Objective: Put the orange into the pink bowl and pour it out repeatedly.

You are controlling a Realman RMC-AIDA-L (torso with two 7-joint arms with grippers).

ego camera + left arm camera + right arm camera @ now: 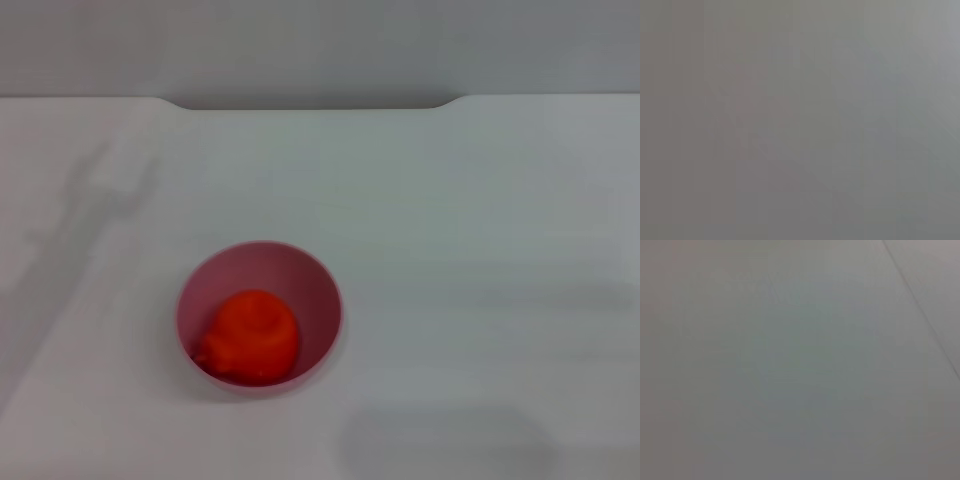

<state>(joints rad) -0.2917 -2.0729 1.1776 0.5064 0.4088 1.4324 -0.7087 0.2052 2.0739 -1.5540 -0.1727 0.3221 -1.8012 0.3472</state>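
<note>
The orange [252, 334] sits inside the upright pink bowl [322, 290], near and left of centre on the white counter [480, 220]. The left end effector is open; the right is not in view, so its state cannot be told. Next comes pouring: one must grasp the bowl's rim and tip it.

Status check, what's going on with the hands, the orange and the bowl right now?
Left hand open, right hand not in view. Orange sits inside the pink bowl, bowl upright on the white table. Nothing near the bowl.
</note>
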